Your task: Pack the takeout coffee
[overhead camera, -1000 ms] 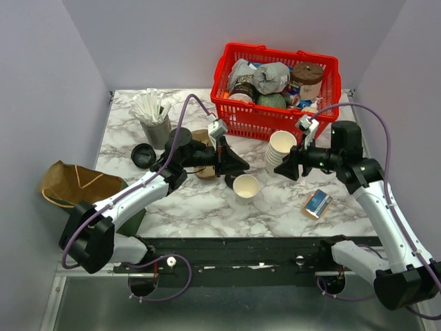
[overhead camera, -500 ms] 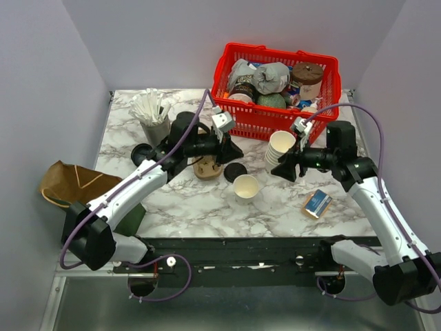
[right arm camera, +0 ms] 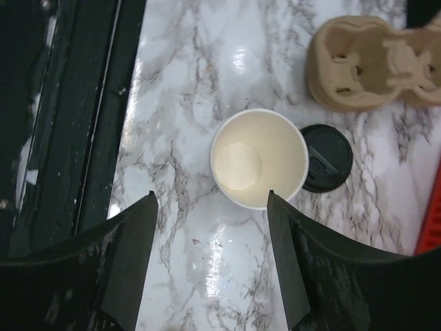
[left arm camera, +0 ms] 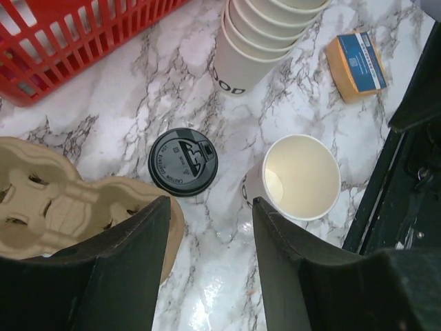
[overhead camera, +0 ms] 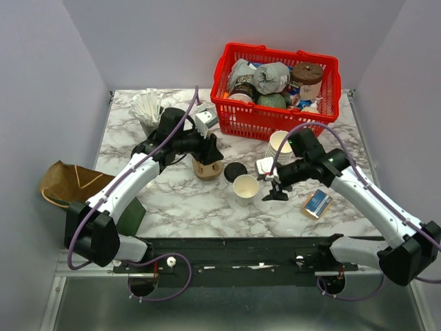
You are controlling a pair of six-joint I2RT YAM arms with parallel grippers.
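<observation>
Since a second before, your right gripper [right arm camera: 210, 200] had swung off the stack of cups [left arm camera: 255, 38] and come down beside the paper cup [right arm camera: 258, 157], while your left gripper [left arm camera: 210, 207] had drawn back to hang over the cardboard carrier [left arm camera: 41, 207]. That cup stood upright on the marble table [overhead camera: 186, 203], near the front edge and between the two arms. It was white, lidless and empty (only its pale bottom showed inside). Its black lid [left arm camera: 182, 162] lay flat just beside it, on the carrier's side, apart from the rim. Your right fingers were spread wide, and from the wrist they framed the cup without touching it. That placing looked like a line-up for a grasp or for steadying the cup. Your left fingers were likewise apart and held nothing, and both lid and carrier sat below them, so I judged that arm was poised for either. Further out, a small blue and orange box [left arm camera: 358, 62] lay near the cup, and the red basket [overhead camera: 238, 117] stood at the back.
</observation>
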